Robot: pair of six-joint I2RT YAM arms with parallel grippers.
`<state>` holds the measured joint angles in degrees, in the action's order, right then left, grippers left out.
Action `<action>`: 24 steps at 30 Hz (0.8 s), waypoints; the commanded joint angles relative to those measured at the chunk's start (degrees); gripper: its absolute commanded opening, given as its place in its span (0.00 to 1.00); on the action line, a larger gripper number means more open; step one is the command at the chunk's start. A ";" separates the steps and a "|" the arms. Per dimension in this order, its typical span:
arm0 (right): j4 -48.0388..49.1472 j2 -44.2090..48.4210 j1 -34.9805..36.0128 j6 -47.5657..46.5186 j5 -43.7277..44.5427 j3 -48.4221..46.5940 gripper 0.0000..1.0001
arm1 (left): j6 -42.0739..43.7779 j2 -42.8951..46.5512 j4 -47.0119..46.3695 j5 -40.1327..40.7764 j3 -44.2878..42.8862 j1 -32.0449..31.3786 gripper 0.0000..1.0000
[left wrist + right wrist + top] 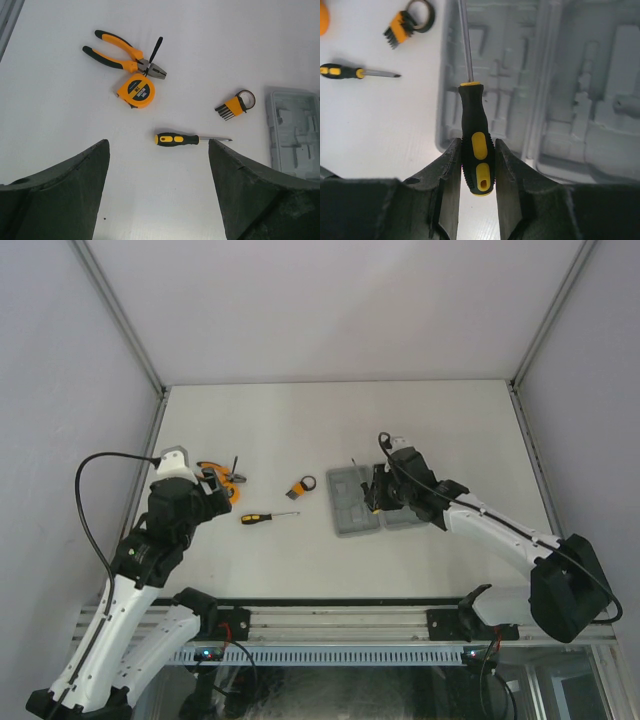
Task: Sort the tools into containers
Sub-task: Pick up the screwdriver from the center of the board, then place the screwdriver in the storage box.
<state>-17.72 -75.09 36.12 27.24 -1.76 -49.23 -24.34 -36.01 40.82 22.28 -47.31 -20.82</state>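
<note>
One screwdriver (476, 125) sits pinched by its handle end in our right gripper (477, 152) over the case (580, 125), our left gripper (157, 145) spread wide; it may pivot and miss its slot.

Open case (345, 505) under held screwdriver (477, 130); pliers (120, 52), tape (136, 91), hex keys (232, 106), loose screwdriver (177, 139) leftward.

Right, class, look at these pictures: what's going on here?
Two robot arms are sorting tools into a grey tool case, which lies open. The right gripper is shut on a yellow-and-black screwdriver by its handle, the shaft reaching over the case. The left gripper hangs open and empty above the table. A second screwdriver, the pliers, the tape measure and the hex-key set lie loose on the table.
</note>
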 commanded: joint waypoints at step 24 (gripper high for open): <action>-0.39 0.51 -3.56 8.94 3.66 4.03 0.00 | 0.39 -1.04 -3.24 -3.58 1.37 0.89 0.84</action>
<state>-19.46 -75.37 32.69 34.98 1.10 -45.10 -24.34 -37.41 39.92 19.27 -47.31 -20.45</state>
